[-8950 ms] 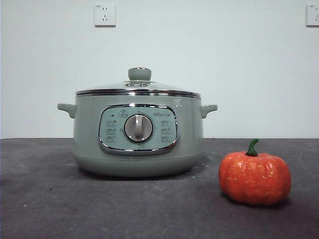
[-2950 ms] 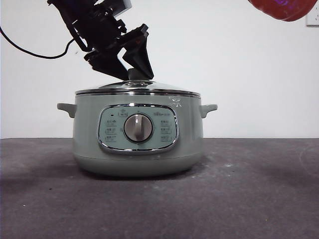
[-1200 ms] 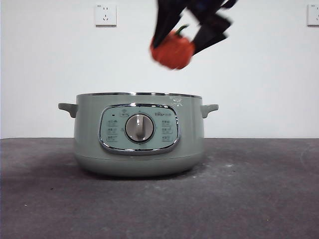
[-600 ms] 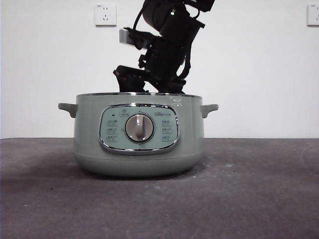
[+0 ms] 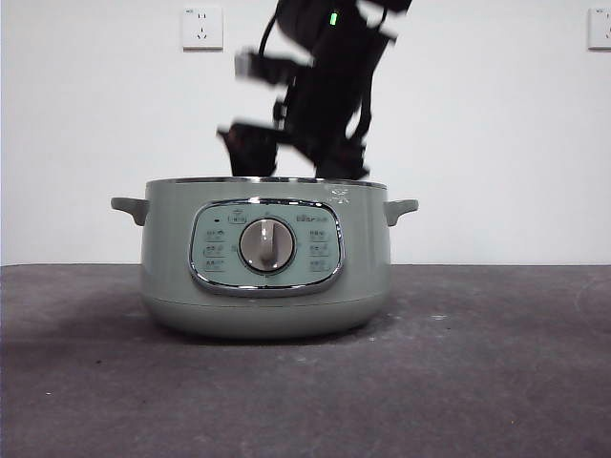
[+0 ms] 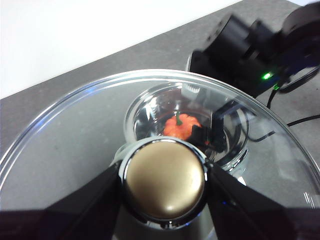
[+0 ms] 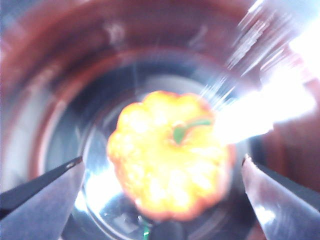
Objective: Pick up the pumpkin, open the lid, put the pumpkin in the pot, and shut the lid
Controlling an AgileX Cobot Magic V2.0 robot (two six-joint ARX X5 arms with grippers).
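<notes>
The sage-green pot (image 5: 265,258) stands in the middle of the table with no lid on it. My right gripper (image 7: 162,161) hangs open with its fingertips inside the pot's mouth, and its dark arm (image 5: 320,86) reaches down from above. The orange pumpkin (image 7: 150,135) lies on the pot's shiny floor between and below the spread jaws, free of them. My left gripper (image 6: 164,180) is shut on the knob of the glass lid (image 6: 75,130), held high to one side. Through the glass I see the pot (image 6: 145,112) with the pumpkin (image 6: 181,126) inside. The front view shows neither lid nor pumpkin.
Dark grey tabletop (image 5: 496,382) spreads around the pot. A white wall with two sockets (image 5: 201,28) is behind it. The right arm's body and cables (image 6: 250,50) sit over the pot's far side.
A second ago the right gripper held the pumpkin above the pot. It then dipped below the rim, and now the pumpkin lies inside and the arm is lifting, blurred.
</notes>
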